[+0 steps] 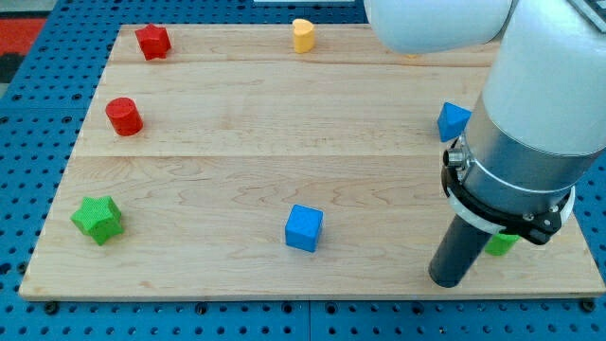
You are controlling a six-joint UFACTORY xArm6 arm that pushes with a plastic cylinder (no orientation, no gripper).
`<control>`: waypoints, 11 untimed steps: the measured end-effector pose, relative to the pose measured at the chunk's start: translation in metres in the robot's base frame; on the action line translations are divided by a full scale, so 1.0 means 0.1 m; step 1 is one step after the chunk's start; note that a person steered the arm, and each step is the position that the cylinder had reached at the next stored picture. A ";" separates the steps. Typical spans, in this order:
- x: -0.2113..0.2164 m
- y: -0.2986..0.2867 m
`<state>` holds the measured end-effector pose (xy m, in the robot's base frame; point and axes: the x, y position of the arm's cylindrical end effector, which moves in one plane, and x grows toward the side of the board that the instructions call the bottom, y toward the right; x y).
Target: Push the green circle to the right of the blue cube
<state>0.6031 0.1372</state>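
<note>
My tip [447, 281] rests on the wooden board [237, 123] near the view's bottom right, holding nothing, with a green block [502, 243] just beside it on the view's right; most of that block is hidden behind the arm [530, 142], so it may be the green circle but its shape cannot be made out. The blue cube [304, 228] sits well apart to the view's left of the tip, near the bottom edge. Elsewhere lie a green star [98, 219] at the lower left, a red cylinder [123, 116] and a red star [152, 41] at the upper left, a yellow block [303, 35] at the top, and another blue block [454, 121] partly behind the arm on the right.
</note>
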 end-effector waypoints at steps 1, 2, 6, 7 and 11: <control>-0.01 0.00; -0.01 0.39; -0.35 1.01; -0.35 0.61; -0.21 -0.70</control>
